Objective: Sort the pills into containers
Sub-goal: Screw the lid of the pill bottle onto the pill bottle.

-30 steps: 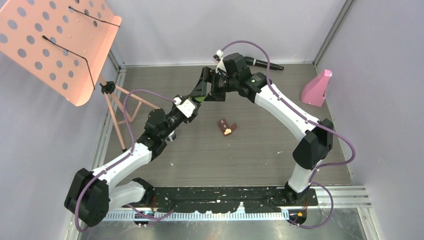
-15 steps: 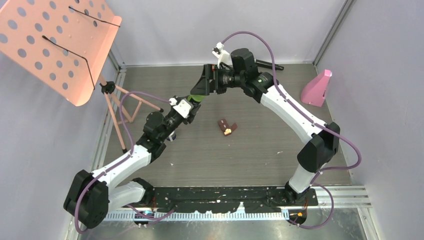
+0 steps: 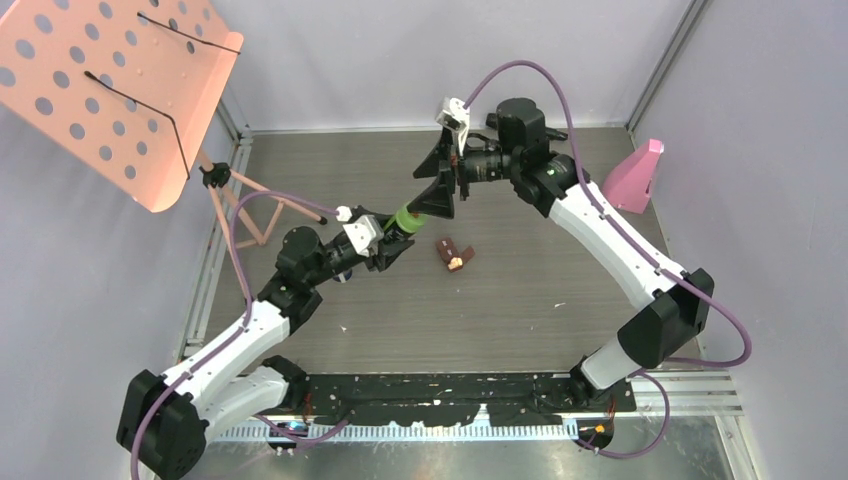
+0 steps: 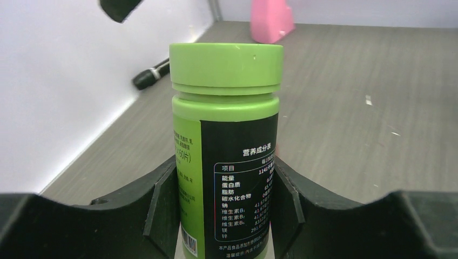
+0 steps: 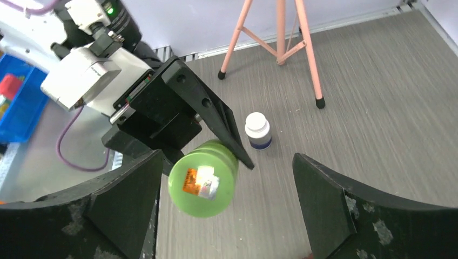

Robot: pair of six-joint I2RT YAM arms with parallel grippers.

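Green bottle (image 4: 226,135) clamped at mid-body between left gripper (image 3: 398,234) fingers, held clear of table (image 3: 500,310). From top view I read long axis lower-left to upper-right, lid aimed at right gripper (image 3: 436,184). On right wrist view lid faces me head-on, orange sticker on top. Right gripper jaws spread wide, nothing held. Lid sits before gap, nearer one finger; can't tell if touching. White bottle (image 5: 258,129) upright on table. Brown case (image 3: 455,253) on table near left gripper.

light: bright, even | shadows: soft, faint | glare: top of green-lidded bottle (image 5: 216,162) washed out | blur: its edge slightly soft
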